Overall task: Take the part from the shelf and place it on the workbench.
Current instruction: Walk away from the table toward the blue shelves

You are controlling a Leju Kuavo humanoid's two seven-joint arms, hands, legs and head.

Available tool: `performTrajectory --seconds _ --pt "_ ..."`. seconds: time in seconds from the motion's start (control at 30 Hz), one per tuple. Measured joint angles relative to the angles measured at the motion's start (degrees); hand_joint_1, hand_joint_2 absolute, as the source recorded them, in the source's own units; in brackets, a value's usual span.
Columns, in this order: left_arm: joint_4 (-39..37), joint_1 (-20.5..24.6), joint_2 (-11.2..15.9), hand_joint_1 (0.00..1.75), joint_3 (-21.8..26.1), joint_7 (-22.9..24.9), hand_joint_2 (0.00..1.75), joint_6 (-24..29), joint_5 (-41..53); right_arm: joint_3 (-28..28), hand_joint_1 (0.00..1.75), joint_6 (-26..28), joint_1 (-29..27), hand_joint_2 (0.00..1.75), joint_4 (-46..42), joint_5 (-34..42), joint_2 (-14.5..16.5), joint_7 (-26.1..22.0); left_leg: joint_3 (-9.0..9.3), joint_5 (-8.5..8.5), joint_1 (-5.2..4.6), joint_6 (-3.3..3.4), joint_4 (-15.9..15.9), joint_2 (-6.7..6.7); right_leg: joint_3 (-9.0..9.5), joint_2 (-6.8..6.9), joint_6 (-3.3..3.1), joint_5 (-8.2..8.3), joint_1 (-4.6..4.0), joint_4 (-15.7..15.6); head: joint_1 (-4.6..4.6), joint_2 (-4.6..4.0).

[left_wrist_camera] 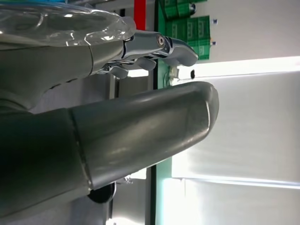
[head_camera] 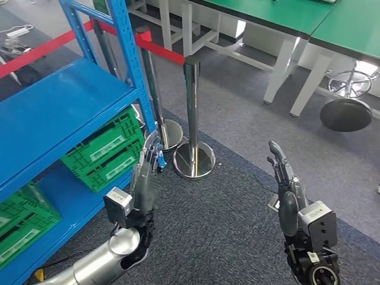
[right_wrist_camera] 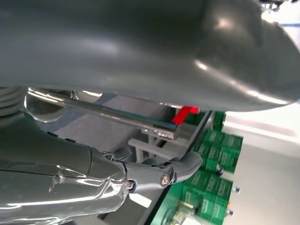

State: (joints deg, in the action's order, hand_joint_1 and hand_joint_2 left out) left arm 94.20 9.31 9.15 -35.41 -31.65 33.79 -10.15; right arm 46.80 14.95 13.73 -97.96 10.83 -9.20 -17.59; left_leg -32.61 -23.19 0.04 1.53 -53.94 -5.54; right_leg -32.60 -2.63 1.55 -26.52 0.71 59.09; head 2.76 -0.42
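My left hand [head_camera: 145,178] is raised beside the blue shelf [head_camera: 53,113], close to its front post, fingers stretched upward. In the left wrist view the left hand [left_wrist_camera: 106,117] has its thumb and fingers [left_wrist_camera: 159,47] extended with nothing between them. My right hand [head_camera: 287,184] is held up over the grey carpet, fingers apart and holding nothing; the right wrist view shows the same hand [right_wrist_camera: 106,70] with straight fingers [right_wrist_camera: 166,173]. A green crate [head_camera: 107,148] lies on the lower shelf level just left of my left hand. I cannot make out the part. Green-topped workbenches [head_camera: 287,15] stand at the back.
A second green crate [head_camera: 20,222] sits further left on the bottom shelf. Two chrome stanchions [head_camera: 192,119] carrying a red belt [head_camera: 157,47] stand just past the shelf corner. A black stool [head_camera: 346,113] is under the right bench. Grey carpet lies between my hands.
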Motion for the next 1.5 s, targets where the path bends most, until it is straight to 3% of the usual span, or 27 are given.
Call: performTrajectory --seconds 0.07,0.13,0.17,0.23,0.3,0.37,0.4,0.43,0.5,0.57,0.63,0.7,0.77,0.83,0.87,0.9,0.97,1.03,1.1,1.17,1.23,1.3,1.37,1.4,1.43,1.47,1.5 --pt "0.0 -0.05 -0.01 0.0 0.0 -0.07 0.0 0.0 -0.07 0.0 0.0 0.03 0.03 0.0 0.0 0.03 0.0 -0.01 -0.44 0.1 0.16 -0.48 -0.1 -1.27 2.03 -1.54 -0.51 0.73 -0.03 -4.3 -0.11 0.0" --pt "0.01 -0.19 0.02 0.0 0.0 -0.11 0.0 0.0 -0.09 0.0 0.0 0.04 0.07 0.0 -0.01 0.05 0.01 -0.03 -0.93 0.47 0.24 -1.26 0.0 -2.51 2.76 -0.67 -0.79 0.46 0.02 -5.21 -0.18 0.0" --pt "0.02 -0.27 0.05 0.0 0.0 -0.13 0.0 0.0 -0.09 0.0 0.0 0.04 0.1 0.0 -0.01 0.05 0.02 -0.03 -1.09 0.37 0.13 -1.61 -0.17 -2.21 3.01 0.01 -0.93 0.62 0.18 -5.52 -0.14 0.0" --pt "0.04 -0.2 0.13 0.0 0.0 -0.18 0.0 0.0 -0.09 0.0 0.0 0.04 0.18 0.0 -0.01 0.07 0.05 -0.07 -2.73 -1.67 -0.23 -2.27 -3.52 0.83 3.41 1.46 -1.27 0.93 0.48 -6.2 0.38 0.0" --pt "0.04 -0.15 0.15 0.0 0.0 -0.23 0.0 0.0 -0.09 0.0 0.0 0.04 0.12 0.0 -0.01 0.08 0.08 -0.06 -6.8 -5.53 -0.13 -2.75 -11.51 4.31 3.47 3.01 -1.46 0.94 0.32 -6.35 0.88 0.0" --pt "0.04 -0.26 0.14 0.0 0.0 -0.23 0.0 0.0 -0.11 0.02 0.0 0.04 -0.01 0.0 0.01 0.07 0.09 -0.02 -10.1 -7.32 0.06 -2.94 -17.59 5.12 3.4 4.59 -1.51 0.84 0.21 -6.32 1.0 0.0" --pt "0.04 -0.3 0.14 0.0 0.0 -0.23 0.0 0.0 -0.11 0.02 0.0 0.03 -0.03 0.0 0.02 0.07 0.09 -0.01 -10.07 -6.54 0.09 -2.94 -17.38 5.25 3.41 5.35 -1.5 0.77 0.21 -6.31 1.09 0.0" --pt "0.04 -0.32 0.15 0.0 0.0 -0.23 0.0 0.0 -0.13 0.03 0.0 0.03 -0.02 0.0 0.02 0.07 0.09 -0.01 -8.66 -4.78 0.09 -2.86 -14.62 5.52 3.49 6.04 -1.45 0.68 0.21 -6.3 1.19 0.0" --pt "0.04 -0.25 0.18 0.0 0.0 -0.23 0.0 0.03 -0.14 0.02 0.0 0.01 0.01 0.0 0.01 0.07 0.09 -0.01 -3.74 -0.94 -0.17 -2.49 -5.51 7.24 3.75 7.25 -1.12 0.35 0.0 -6.21 1.42 0.0" --pt "0.05 -0.15 0.17 0.0 0.0 -0.26 0.0 0.07 -0.16 0.02 0.0 -0.02 0.04 0.0 0.0 0.07 0.09 0.03 -0.93 0.48 -0.5 -1.84 -0.16 8.35 3.93 8.18 -0.63 -0.02 -0.38 -6.1 1.45 0.0" --pt "0.07 -0.25 0.16 0.0 0.0 -0.31 0.0 0.13 -0.19 0.02 0.0 -0.04 0.08 0.0 0.0 0.08 0.09 0.06 -0.82 0.37 -0.6 -1.13 0.33 7.4 4.19 9.21 -0.16 -0.31 -0.53 -6.07 1.18 0.0" --pt "0.09 -0.39 0.2 0.0 0.0 -0.34 0.0 0.21 -0.21 0.03 0.0 -0.04 0.16 0.0 -0.01 0.07 0.1 0.06 -0.62 0.41 -0.35 -0.54 0.49 6.21 3.85 7.92 0.47 -1.49 -0.26 -4.83 0.9 0.0" --pt "0.13 -0.39 0.18 0.0 0.0 -0.36 0.0 0.27 -0.22 0.02 0.0 -0.02 0.18 0.0 -0.01 0.07 0.11 0.08 -0.41 0.48 -0.07 -0.04 0.6 5.18 1.21 4.66 0.94 -4.83 0.0 1.09 0.44 0.0" --pt "0.14 -0.47 0.12 0.0 0.0 -0.37 0.0 0.31 -0.24 0.03 0.0 0.02 -0.02 0.0 0.02 0.08 0.11 0.13 -0.38 0.46 -0.12 0.22 0.57 3.95 -2.95 3.12 1.06 -8.27 0.01 9.77 0.08 0.0" --pt "0.14 -0.54 0.1 0.0 0.0 -0.37 0.0 0.32 -0.25 0.04 0.0 0.04 -0.14 0.0 0.03 0.08 0.11 0.15 -0.35 0.44 -0.16 0.24 0.55 3.22 -4.39 2.95 1.02 -8.69 0.0 12.36 0.06 0.0" --pt "0.13 -0.6 0.09 0.0 0.0 -0.37 0.0 0.32 -0.26 0.04 0.0 0.04 -0.21 0.0 0.04 0.08 0.11 0.16 -0.27 0.43 -0.2 0.24 0.52 2.39 -4.8 2.84 0.89 -7.87 0.0 12.61 0.06 0.0" --pt "0.14 -0.64 0.07 0.0 0.0 -0.37 0.0 0.33 -0.27 0.04 0.0 0.04 -0.22 0.0 0.03 0.08 0.11 0.17 0.04 0.37 -0.21 0.17 0.5 0.64 -2.37 1.92 0.38 -3.29 -0.03 6.19 0.03 0.0" --pt "0.15 -0.62 0.05 0.0 0.0 -0.37 0.0 0.33 -0.28 0.03 0.0 0.06 -0.16 0.0 0.05 0.08 0.11 0.16 0.09 0.34 -0.2 -0.08 0.38 -0.89 0.98 -0.93 -0.31 0.17 0.12 -1.69 0.03 0.0" --pt "0.15 -0.61 0.04 0.0 0.0 -0.37 0.0 0.34 -0.28 0.04 0.0 0.07 -0.06 0.0 0.07 0.09 0.11 0.16 -0.51 0.54 0.04 -0.67 0.26 -2.18 2.51 -2.45 -0.76 0.39 0.09 -4.69 -0.12 0.0" --pt "0.16 -0.68 0.1 0.0 0.0 -0.34 0.0 0.48 -0.27 0.06 0.0 -0.06 0.04 0.0 0.05 0.15 0.14 0.13 -1.08 0.75 0.28 -1.44 0.18 -3.12 3.09 -1.14 -1.13 0.37 0.09 -5.39 -0.3 0.0" --pt "0.21 -0.6 0.24 0.0 0.0 -0.28 0.0 0.74 -0.25 0.04 0.0 -0.31 0.1 0.0 0.06 0.23 0.2 0.04 -2.29 -0.62 0.01 -2.08 -2.06 -0.69 3.43 0.44 -1.67 0.69 0.4 -5.97 0.05 0.0" --pt "0.24 -0.45 0.3 0.0 0.0 -0.2 0.0 0.97 -0.24 0.03 0.0 -0.65 0.06 0.0 0.17 0.33 0.28 -0.04 -5.81 -4.08 0.0 -2.67 -8.97 3.31 3.55 2.12 -2.09 0.75 0.34 -6.21 0.63 0.0" --pt "0.24 -0.52 0.3 0.0 0.0 -0.15 0.0 1.05 -0.25 0.04 0.0 -0.99 0.0 0.0 0.42 0.42 0.31 -0.09 -9.51 -6.48 0.39 -3.16 -15.91 4.86 3.47 3.91 -2.26 0.63 0.14 -6.17 0.92 0.0" --pt "0.24 -0.59 0.31 0.0 0.0 -0.15 0.0 1.05 -0.26 0.04 0.0 -1.12 0.0 0.0 0.56 0.46 0.31 -0.11 -10.0 -6.21 0.52 -3.3 -16.7 5.09 3.46 4.77 -2.26 0.55 0.11 -6.14 0.97 0.0" --pt "0.24 -0.64 0.32 0.0 0.0 -0.15 0.0 1.05 -0.27 0.04 0.0 -1.22 0.04 0.0 0.68 0.49 0.31 -0.13 -9.18 -4.92 0.59 -3.34 -15.07 5.33 3.49 5.56 -2.19 0.45 0.11 -6.08 1.04 0.0" --pt "0.24 -0.66 0.33 0.0 0.0 -0.15 0.0 1.05 -0.28 0.04 0.0 -1.3 0.11 0.0 0.77 0.51 0.32 -0.15 -7.25 -2.98 0.63 -3.28 -11.47 5.81 3.57 6.28 -2.06 0.32 0.11 -6.02 1.12 0.0" --pt "0.24 -0.63 0.33 0.0 0.0 -0.15 0.0 1.05 -0.29 0.04 0.0 -1.28 0.2 0.0 0.83 0.51 0.33 -0.17 -4.85 -1.33 0.51 -3.05 -6.87 7.1 3.69 6.94 -1.86 0.14 0.05 -5.95 1.2 0.0"
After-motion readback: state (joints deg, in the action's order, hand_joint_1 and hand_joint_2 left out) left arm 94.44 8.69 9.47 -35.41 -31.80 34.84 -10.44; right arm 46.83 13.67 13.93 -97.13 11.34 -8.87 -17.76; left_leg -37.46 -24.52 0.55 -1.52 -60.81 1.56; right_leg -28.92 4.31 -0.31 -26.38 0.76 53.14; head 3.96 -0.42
